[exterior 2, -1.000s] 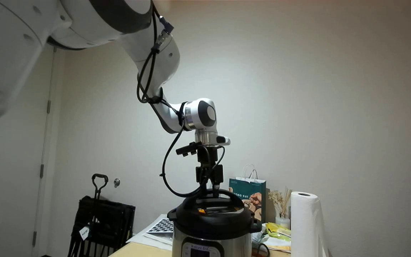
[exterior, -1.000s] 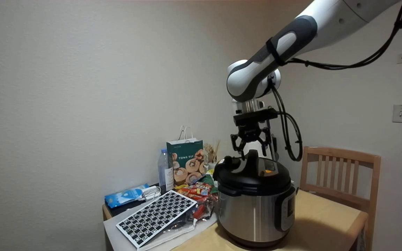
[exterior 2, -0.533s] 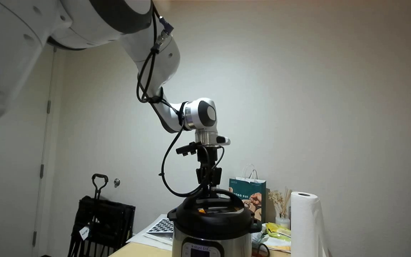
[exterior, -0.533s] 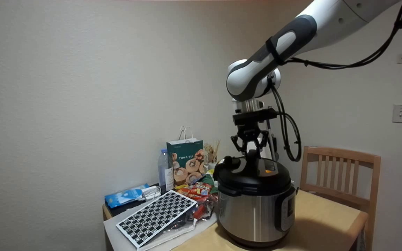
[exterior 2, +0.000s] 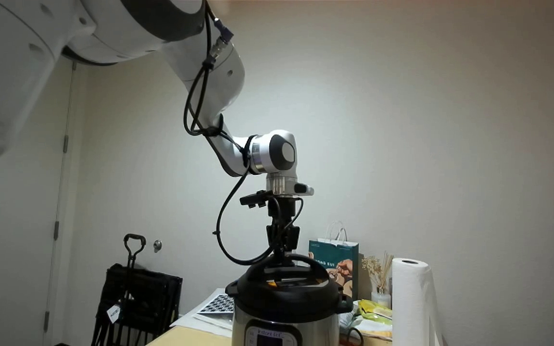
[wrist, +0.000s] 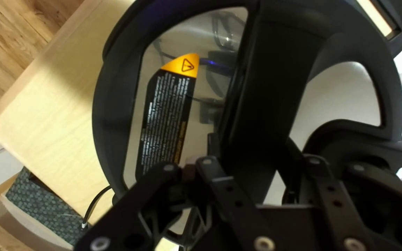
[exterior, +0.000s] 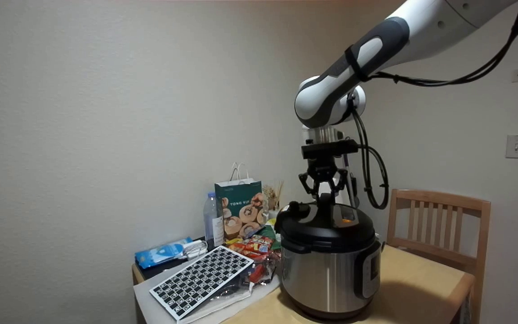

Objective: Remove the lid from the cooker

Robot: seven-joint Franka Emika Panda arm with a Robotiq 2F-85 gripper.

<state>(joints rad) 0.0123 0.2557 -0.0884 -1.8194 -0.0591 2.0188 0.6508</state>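
Gripper (wrist: 252, 144) clamped on the raised handle (wrist: 277, 80) of the black lid (exterior: 336, 237) from both sides; dark on dark, so exact contact is hard to make out. Lid seated on the steel cooker (exterior: 319, 281), upright on the near part of the table (exterior: 414, 265). In an exterior view, checkered board (exterior: 203, 281) lies left, wooden chair (exterior: 475, 234) far right.

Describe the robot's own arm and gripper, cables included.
The arm is white with rounded dark-grey panels and a black strap around it. Black cables run along it and hang in loops. Below a silvery collar, the gripper is black, with angular, jointed fingers and round metallic screws.
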